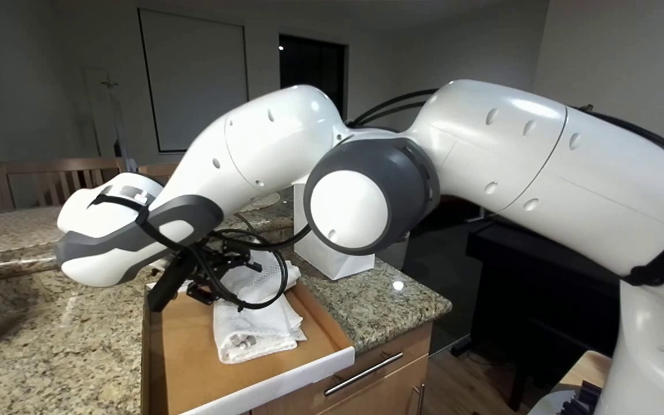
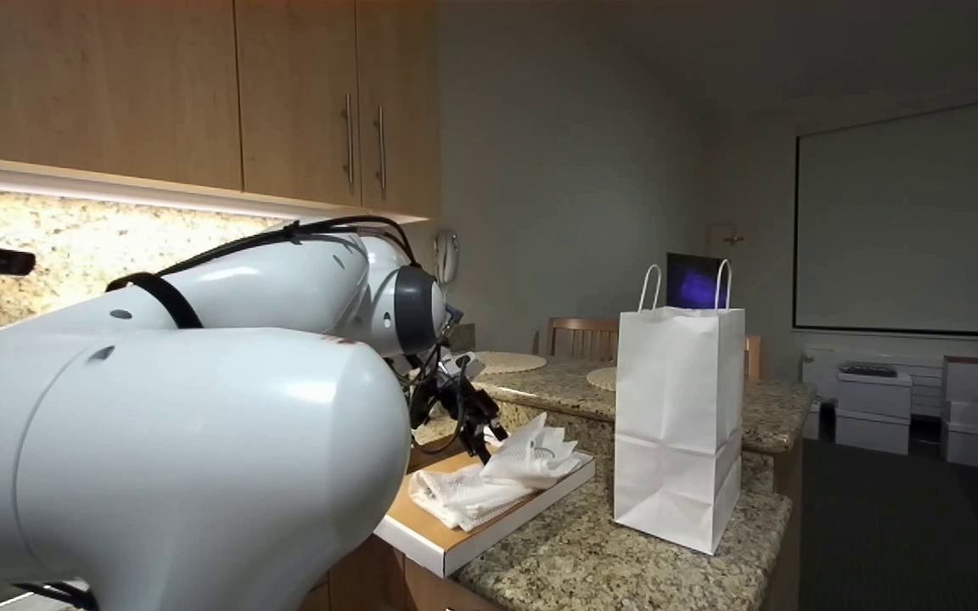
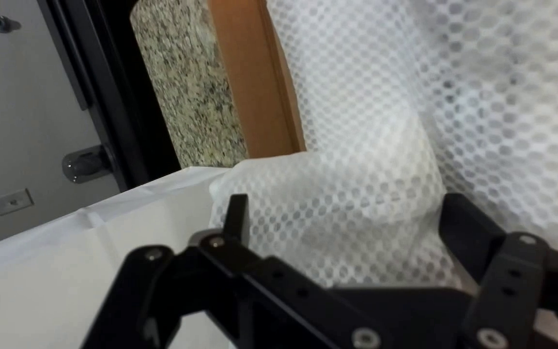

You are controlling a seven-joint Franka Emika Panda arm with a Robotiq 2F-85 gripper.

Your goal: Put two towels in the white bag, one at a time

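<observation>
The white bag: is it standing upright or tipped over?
Upright: the bag stands on the counter, its handles pointing up.

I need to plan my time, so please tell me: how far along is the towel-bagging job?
Done: nothing I can confirm; the white paper bag stands upright, its inside hidden. In hand: the gripper, jaws apart, is at the white mesh-patterned towels, seemingly clamping nothing yet. Left: probably both transfers, as towels lie on the cardboard tray, their exact count unclear.

Towels (image 3: 380, 179): white, honeycomb-like mesh. Bag (image 2: 667, 407): plain white. Tray (image 1: 185, 357): orange-brown inside, white outer side. Tabletop (image 2: 599, 552): speckled beige/grey/black. End effector (image 3: 347, 208): black. Arm (image 1: 499, 150): white, dark grey patches. Cabinets (image 2: 298, 102): light wood tone.
</observation>
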